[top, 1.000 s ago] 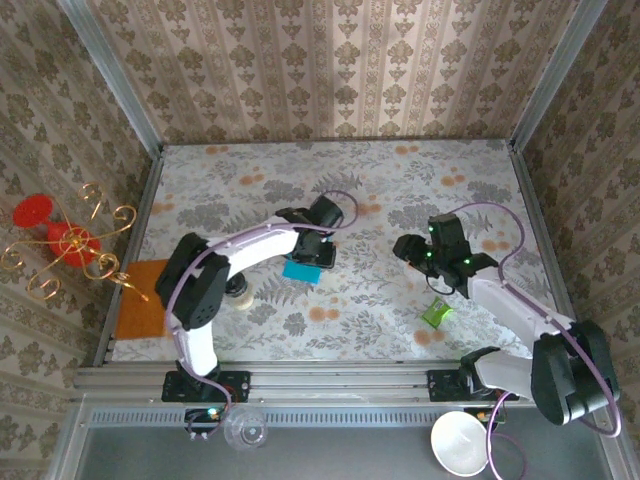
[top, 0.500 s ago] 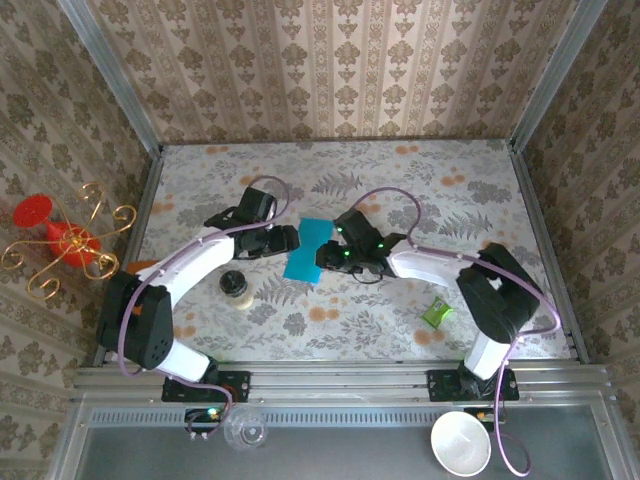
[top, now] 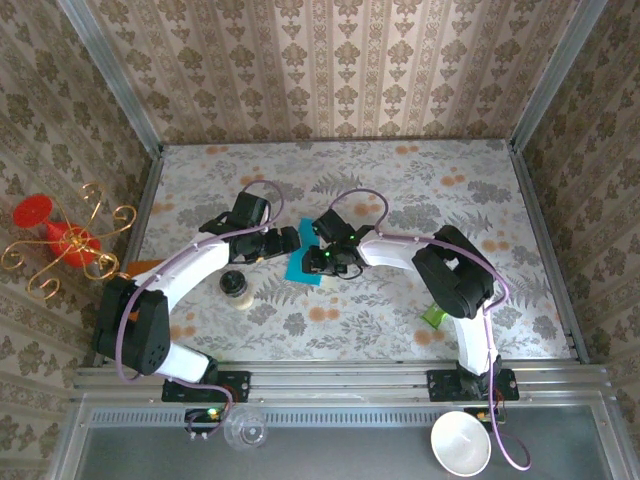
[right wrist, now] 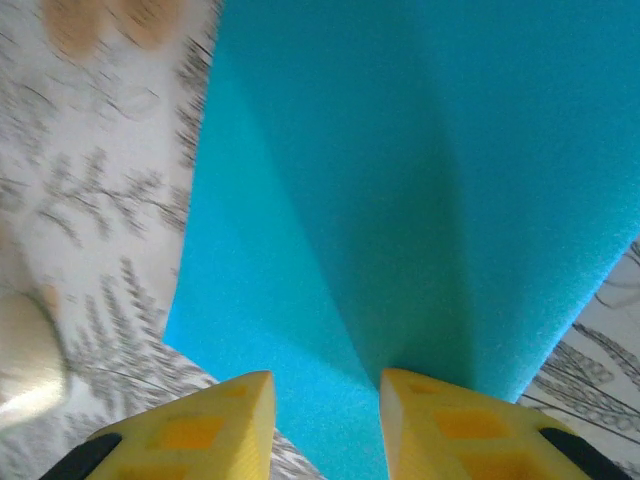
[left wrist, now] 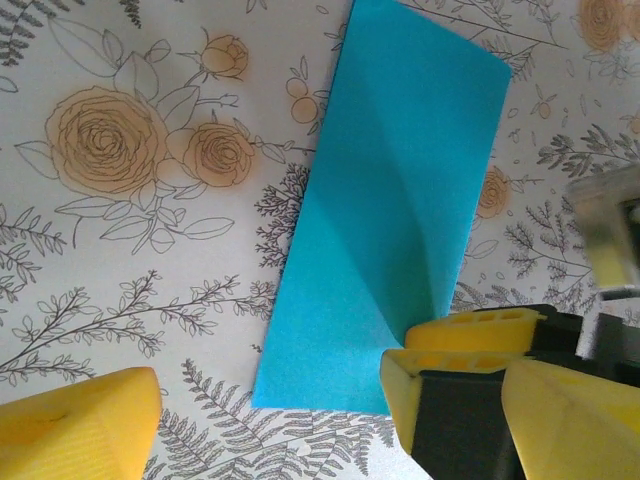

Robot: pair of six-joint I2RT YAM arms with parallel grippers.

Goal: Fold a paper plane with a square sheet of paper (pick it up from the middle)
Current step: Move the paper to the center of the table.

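The square sheet of paper [top: 309, 233] is teal-blue and lies on the flowered table, folded to a narrow rectangle [left wrist: 390, 190] with a raised crease down it. My left gripper [top: 286, 241] sits at its left edge, open wide [left wrist: 325, 405], with the sheet's near corner between its yellow fingers [left wrist: 85, 430]. My right gripper [top: 323, 259] rests on the sheet from the right. Its jaws stand partly apart [right wrist: 325, 400], with flat paper [right wrist: 400, 150] showing between the fingertips [right wrist: 235, 410]. A paper plane is out of view.
A small green crumpled wrapper [top: 434, 314] lies partly under the right arm's elbow. A dark-lidded jar [top: 234, 285] stands just left of the sheet. A white bowl [top: 460, 443] and a clear cup [top: 245, 432] sit below the table's near rail.
My left gripper has let go of the sheet, backed off to the left and opened wide. The right arm swung in from the far right onto the sheet and narrowed its jaws.
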